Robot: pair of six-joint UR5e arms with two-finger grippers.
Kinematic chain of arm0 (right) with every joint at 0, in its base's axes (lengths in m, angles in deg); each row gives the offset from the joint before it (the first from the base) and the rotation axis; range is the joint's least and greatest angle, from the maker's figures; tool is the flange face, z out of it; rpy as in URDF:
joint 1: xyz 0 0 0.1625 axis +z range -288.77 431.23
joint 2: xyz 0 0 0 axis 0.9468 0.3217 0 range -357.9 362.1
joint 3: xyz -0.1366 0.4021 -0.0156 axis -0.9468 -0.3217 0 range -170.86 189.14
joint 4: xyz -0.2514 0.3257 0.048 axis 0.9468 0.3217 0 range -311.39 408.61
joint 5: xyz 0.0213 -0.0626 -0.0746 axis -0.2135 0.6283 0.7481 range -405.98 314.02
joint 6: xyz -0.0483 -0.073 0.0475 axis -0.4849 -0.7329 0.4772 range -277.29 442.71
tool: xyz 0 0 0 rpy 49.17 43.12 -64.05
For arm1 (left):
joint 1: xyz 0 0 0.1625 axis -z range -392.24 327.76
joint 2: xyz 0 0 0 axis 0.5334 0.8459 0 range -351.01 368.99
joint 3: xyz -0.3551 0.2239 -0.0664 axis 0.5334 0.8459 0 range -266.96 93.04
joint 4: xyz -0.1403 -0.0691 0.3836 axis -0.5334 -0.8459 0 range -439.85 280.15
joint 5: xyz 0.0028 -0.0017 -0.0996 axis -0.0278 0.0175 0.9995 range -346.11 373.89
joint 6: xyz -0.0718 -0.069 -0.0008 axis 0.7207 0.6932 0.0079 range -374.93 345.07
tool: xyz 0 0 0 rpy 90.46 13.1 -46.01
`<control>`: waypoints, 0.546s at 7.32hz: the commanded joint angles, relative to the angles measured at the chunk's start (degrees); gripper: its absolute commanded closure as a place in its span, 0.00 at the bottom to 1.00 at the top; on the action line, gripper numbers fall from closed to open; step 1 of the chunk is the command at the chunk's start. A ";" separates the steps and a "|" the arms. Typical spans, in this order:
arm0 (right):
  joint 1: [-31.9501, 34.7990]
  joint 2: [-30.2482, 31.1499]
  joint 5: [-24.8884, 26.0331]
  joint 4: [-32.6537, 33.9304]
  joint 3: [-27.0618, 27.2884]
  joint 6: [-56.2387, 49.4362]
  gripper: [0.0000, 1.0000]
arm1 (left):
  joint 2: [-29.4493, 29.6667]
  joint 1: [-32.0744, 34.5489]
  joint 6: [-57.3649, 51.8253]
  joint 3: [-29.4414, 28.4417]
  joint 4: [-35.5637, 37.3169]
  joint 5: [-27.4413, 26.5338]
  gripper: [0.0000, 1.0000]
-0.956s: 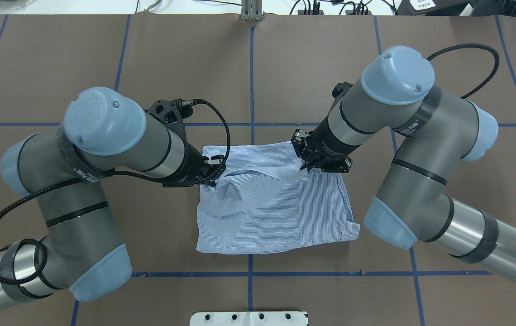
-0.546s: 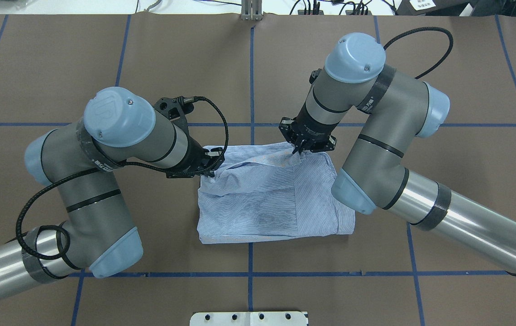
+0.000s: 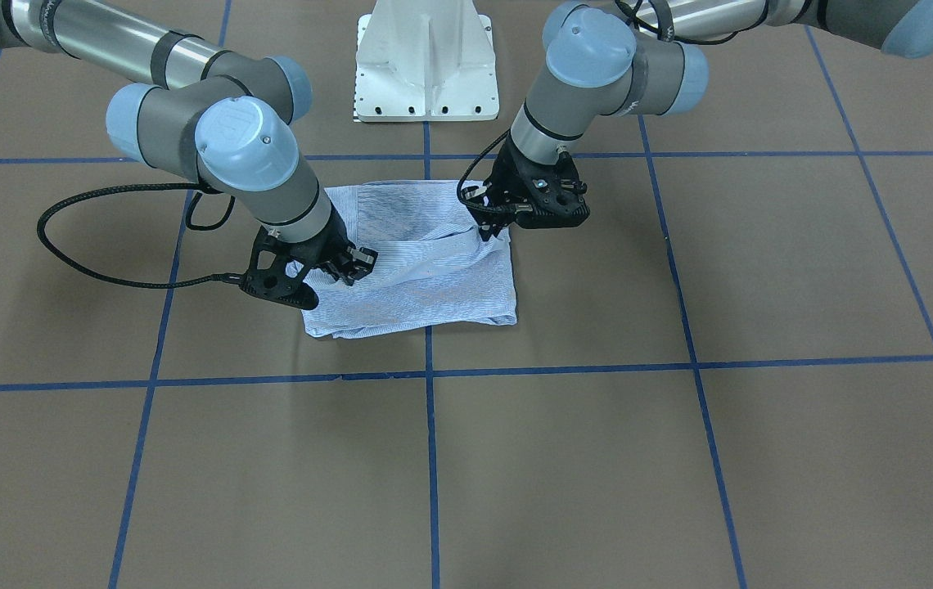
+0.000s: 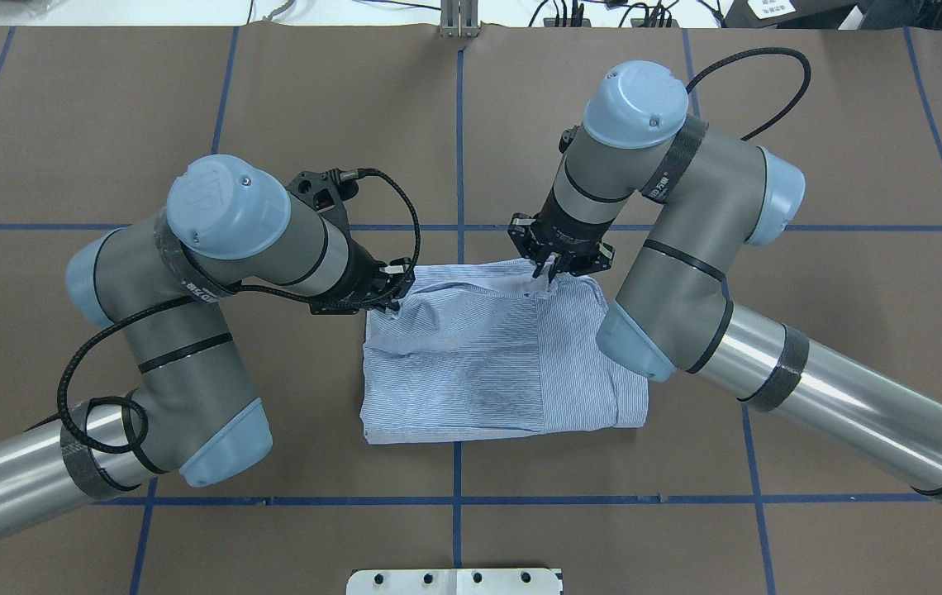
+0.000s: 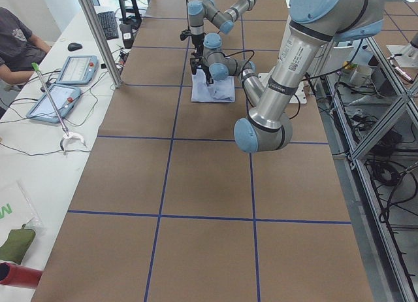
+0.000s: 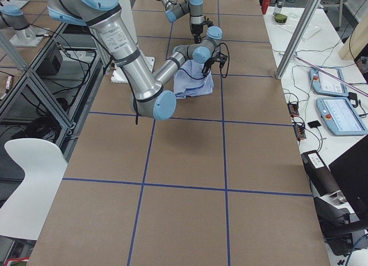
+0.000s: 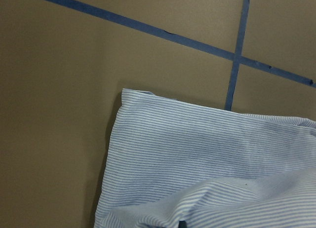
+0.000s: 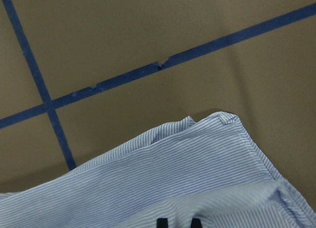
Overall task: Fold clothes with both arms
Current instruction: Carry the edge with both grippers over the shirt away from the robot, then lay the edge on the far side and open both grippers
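The striped light-blue shirt (image 4: pixel 479 372) lies folded into a rough rectangle mid-table, also visible from the front (image 3: pixel 434 278). Its upper layer's edge is lifted at two points. My left gripper (image 4: pixel 392 299) is shut on the left corner of the lifted upper layer; the front-facing view shows it on the right (image 3: pixel 489 231). My right gripper (image 4: pixel 548 277) is shut on the lifted upper layer's edge, right of centre (image 3: pixel 349 268). Each wrist view shows striped cloth (image 7: pixel 197 154) (image 8: pixel 187 178) over brown table. The fingers are mostly hidden by cloth.
Blue tape lines (image 4: pixel 459 149) grid the brown table (image 4: pixel 810 372). The white pedestal base (image 3: pixel 425 65) stands behind the shirt on the robot's side. Past the far edge, a white bench with tablets (image 5: pixel 65 80), a metal post (image 5: pixel 98 34) and a seated person (image 5: pixel 16 40).
Both grippers carried the shirt's lifted edge away from the robot, toward the far side. The raised flap has flattened out and the shirt's near edge slid slightly farther away.
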 commanded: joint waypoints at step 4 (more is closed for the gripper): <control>2.46 0.24 -1.20 -4.49 0.72 -4.12 0.00 | -0.32 7.15 -0.62 -1.10 -0.11 0.04 0.01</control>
